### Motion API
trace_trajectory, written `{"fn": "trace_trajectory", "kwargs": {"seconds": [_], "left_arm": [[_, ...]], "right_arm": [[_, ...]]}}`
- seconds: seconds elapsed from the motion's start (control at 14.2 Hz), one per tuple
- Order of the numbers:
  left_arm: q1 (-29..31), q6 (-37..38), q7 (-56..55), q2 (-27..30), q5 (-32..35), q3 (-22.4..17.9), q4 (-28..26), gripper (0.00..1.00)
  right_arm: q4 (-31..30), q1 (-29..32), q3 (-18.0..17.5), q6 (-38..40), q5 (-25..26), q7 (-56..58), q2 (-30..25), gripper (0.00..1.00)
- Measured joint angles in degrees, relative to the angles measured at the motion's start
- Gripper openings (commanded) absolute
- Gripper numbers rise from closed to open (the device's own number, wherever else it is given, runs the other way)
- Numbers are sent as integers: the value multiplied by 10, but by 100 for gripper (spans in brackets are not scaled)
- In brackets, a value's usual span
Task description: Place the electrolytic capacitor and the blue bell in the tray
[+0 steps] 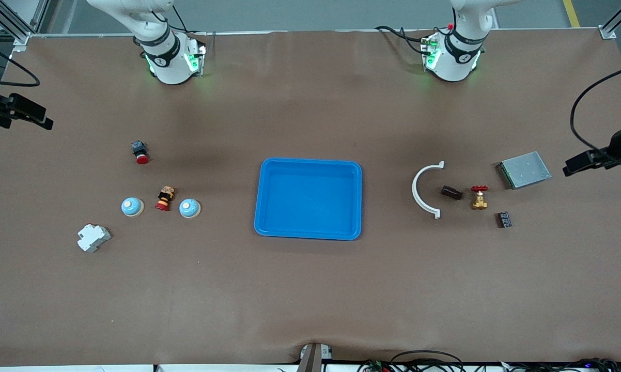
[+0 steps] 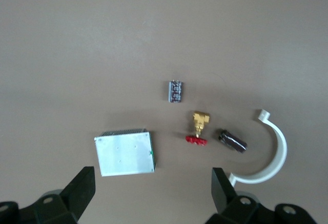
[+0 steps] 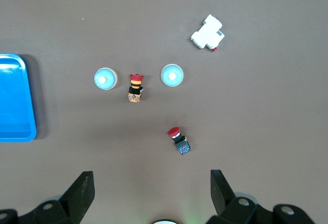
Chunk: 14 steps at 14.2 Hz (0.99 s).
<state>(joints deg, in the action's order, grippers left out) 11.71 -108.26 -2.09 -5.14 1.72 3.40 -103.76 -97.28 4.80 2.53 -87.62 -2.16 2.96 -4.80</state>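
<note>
The bright blue tray lies empty in the middle of the table; its edge shows in the right wrist view. Two blue bells sit toward the right arm's end, also the bells under the right wrist. The electrolytic capacitor, a small dark piece with light stripes, lies on its side toward the left arm's end, near a metal box; the capacitor also shows from the left wrist. My left gripper hangs open high over the table by the metal box. My right gripper hangs open high over the table by a red push button. Neither holds anything.
Near the capacitor are a brass valve with a red handle, a dark cylinder beside a white curved clamp and a metal box. Near the bells are a red push button, a second button between them, and a white breaker.
</note>
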Motion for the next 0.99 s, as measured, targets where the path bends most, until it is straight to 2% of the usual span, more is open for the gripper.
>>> {"fn": "trace_trajectory", "kwargs": {"seconds": [0.28,0.7,0.99], "left_arm": [[4,-102,-3,-60,0,0,-45,100],[19,-231,-4,-177,0,1,-51,100],[16,-254,-1,-227,0,8,-50,96]], "right_arm": [[0,1,3,0,0,0,13,100],[2,9,7,-6,0,-1,22,100],[11,17,7,-7,0,0,24,100]]}}
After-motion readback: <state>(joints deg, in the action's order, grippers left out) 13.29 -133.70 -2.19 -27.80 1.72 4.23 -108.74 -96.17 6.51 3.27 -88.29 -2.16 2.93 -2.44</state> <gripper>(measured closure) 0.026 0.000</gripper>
